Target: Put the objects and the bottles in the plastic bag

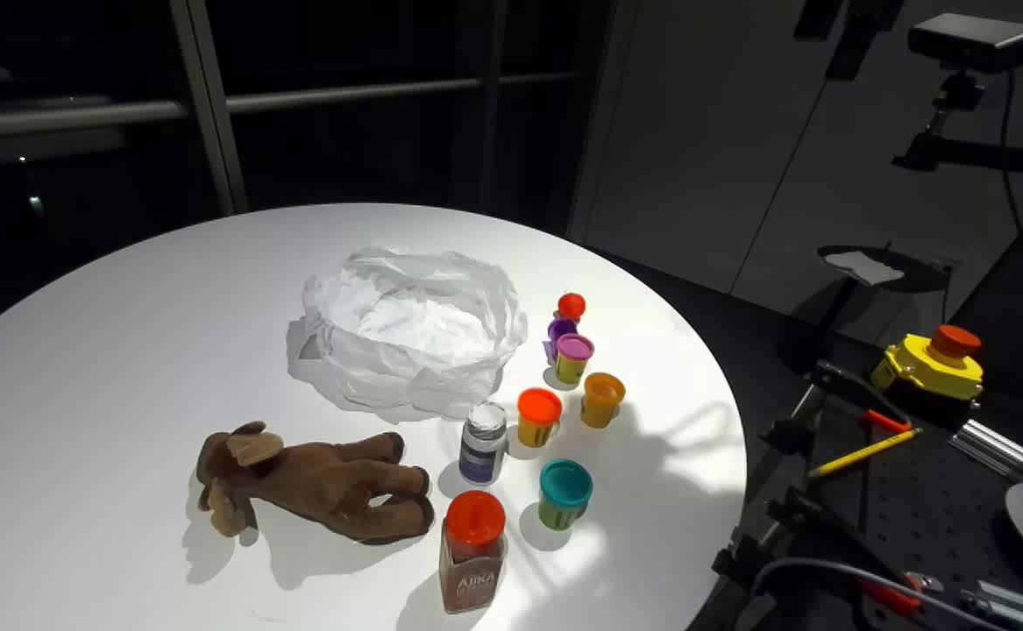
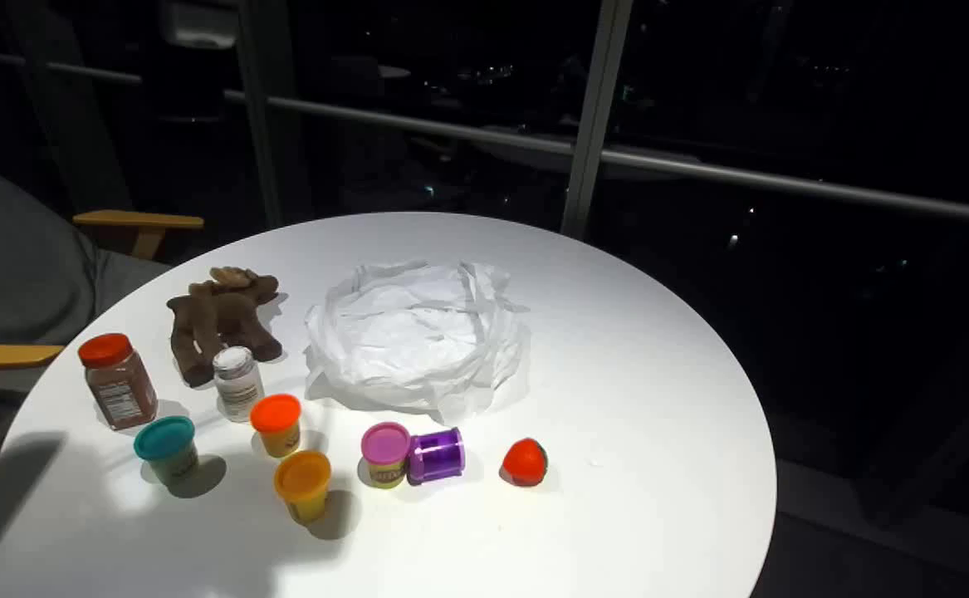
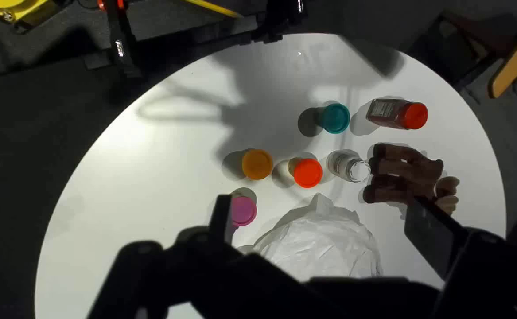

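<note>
A white crumpled plastic bag (image 1: 388, 377) stands open at the table's middle; nothing shows inside in either exterior view. A red-lidded brown bottle (image 1: 472, 570) and a clear, silvery-topped bottle (image 1: 480, 451) stand upright. A brown plush moose (image 1: 327, 480) lies beside them. Small tubs stand near: teal (image 2: 167, 453), red-orange (image 2: 276, 425), orange (image 2: 303, 486) and pink (image 2: 385, 454). A purple cylinder (image 2: 437, 455) lies against the pink tub; a red strawberry (image 2: 525, 462) is apart. My gripper (image 3: 320, 217) is open and empty high above the table.
All of it is on a round white table (image 2: 617, 399) with a curved edge. A black cart (image 1: 905, 491) with a yellow, red-topped button box (image 1: 932, 364) stands beside it. A chair with wooden arms (image 2: 7, 355) is close to the table. Dark windows stand behind.
</note>
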Controlling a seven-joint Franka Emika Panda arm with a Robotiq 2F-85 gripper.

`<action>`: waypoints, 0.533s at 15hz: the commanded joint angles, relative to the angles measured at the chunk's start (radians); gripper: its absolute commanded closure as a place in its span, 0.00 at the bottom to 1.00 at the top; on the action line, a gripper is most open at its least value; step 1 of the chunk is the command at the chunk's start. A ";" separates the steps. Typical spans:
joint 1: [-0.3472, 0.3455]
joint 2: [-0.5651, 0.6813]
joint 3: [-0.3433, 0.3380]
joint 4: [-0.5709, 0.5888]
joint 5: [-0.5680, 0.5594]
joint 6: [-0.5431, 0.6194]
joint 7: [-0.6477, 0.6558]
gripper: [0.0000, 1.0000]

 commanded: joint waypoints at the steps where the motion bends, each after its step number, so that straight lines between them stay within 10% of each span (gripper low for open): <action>1: -0.022 0.002 0.019 0.005 0.010 -0.003 -0.010 0.00; 8: -0.022 -0.003 0.019 0.010 0.010 -0.003 -0.010 0.00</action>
